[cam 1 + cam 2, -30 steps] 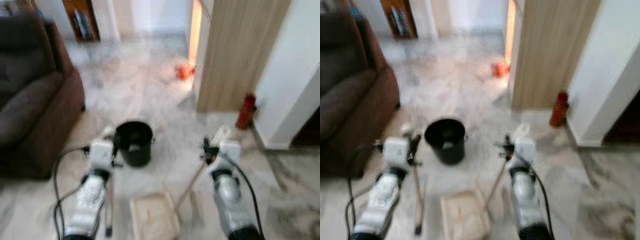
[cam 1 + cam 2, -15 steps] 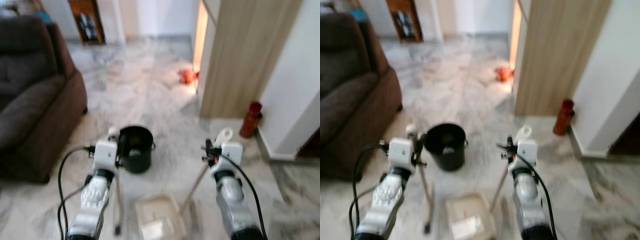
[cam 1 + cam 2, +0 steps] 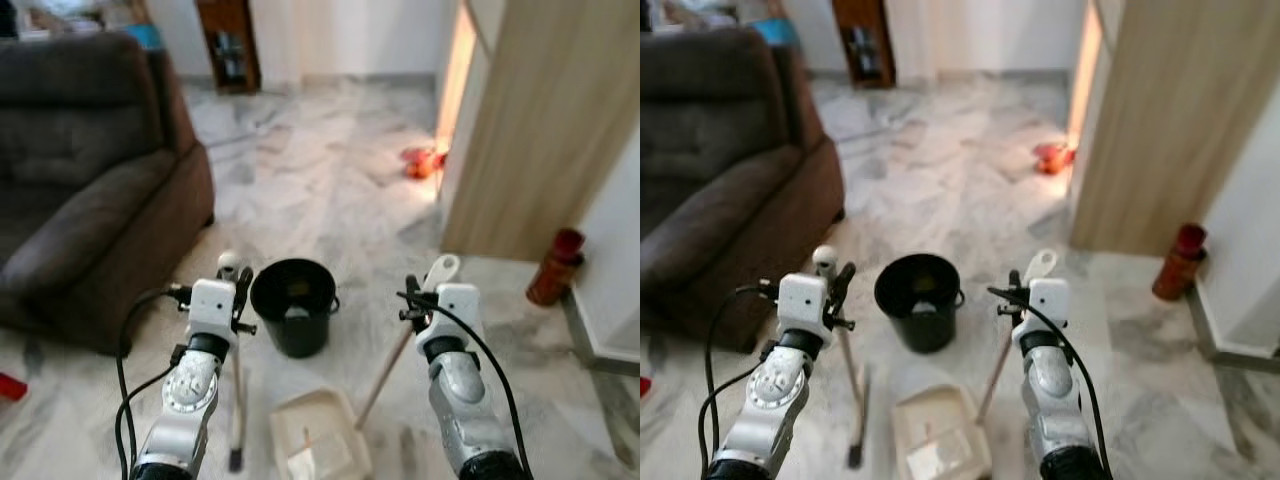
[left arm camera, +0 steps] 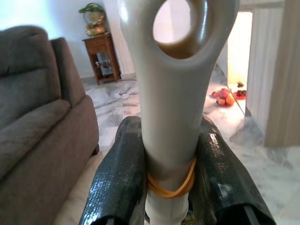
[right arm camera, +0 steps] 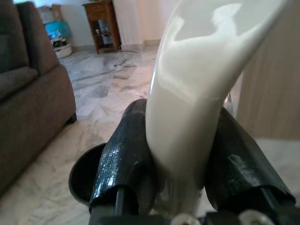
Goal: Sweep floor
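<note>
A pale marble floor (image 3: 320,190) runs past a brown sofa (image 3: 80,180) toward a wooden panel (image 3: 540,130), with a red canister (image 3: 555,267) at its foot. A black bucket (image 3: 293,305) stands between the arms. The left gripper (image 4: 169,168) is clamped on the broom (image 3: 238,400), whose brush end rests on the floor beside the dustpan (image 3: 318,445). The right gripper (image 5: 180,173) is clamped on the dustpan handle (image 3: 395,355), which slants down to the pan on the floor.
</note>
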You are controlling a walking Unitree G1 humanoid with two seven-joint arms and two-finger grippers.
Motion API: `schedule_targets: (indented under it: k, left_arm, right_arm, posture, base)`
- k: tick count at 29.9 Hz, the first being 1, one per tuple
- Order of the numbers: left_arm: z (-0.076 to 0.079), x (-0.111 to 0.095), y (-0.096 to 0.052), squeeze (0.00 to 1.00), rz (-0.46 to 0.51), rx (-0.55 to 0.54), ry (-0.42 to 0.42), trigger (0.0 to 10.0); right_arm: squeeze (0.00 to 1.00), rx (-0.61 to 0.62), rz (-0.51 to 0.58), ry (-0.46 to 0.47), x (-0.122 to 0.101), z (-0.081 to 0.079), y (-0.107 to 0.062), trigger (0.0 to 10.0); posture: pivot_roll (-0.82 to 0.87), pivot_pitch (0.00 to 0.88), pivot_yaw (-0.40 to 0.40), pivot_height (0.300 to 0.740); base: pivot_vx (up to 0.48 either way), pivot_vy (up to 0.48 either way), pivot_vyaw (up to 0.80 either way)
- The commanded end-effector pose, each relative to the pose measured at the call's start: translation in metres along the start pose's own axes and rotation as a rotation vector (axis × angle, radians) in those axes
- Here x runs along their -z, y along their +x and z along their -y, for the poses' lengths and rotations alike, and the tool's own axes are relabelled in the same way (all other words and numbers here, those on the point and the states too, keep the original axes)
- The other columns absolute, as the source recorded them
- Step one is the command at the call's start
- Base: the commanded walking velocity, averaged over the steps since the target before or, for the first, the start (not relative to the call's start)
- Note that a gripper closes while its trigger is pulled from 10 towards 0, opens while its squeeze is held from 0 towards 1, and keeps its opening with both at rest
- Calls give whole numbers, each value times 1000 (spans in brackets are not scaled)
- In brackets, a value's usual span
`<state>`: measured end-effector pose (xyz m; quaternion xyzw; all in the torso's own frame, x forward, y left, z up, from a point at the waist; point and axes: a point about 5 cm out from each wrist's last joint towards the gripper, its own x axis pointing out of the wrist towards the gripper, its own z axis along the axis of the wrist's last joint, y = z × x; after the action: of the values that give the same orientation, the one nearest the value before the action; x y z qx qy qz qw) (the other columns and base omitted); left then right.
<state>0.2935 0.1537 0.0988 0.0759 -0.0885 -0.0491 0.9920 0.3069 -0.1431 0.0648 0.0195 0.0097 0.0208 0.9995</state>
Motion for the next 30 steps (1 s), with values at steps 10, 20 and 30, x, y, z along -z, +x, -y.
schedule_targets:
  k: [10,20,30]
  left_arm:
    - [-9,-5,0,0,29,-22,36,10000]
    - [-8,-4,0,0,27,-10,46,10000]
    - [-7,-4,-1,0,24,-9,54,10000]
  right_arm:
    - [0,-2,42,-2,-13,-6,7,10000]
    - [0,5,53,-3,-18,-7,9,10000]
    - [0,-3,58,2,-22,-9,11,10000]
  posture:
    - [96,0,28,740]
    - [93,0,31,740]
    - [98,0,27,740]
  base:
    - [0,0,0]
    - [0,0,0]
    - [0,0,0]
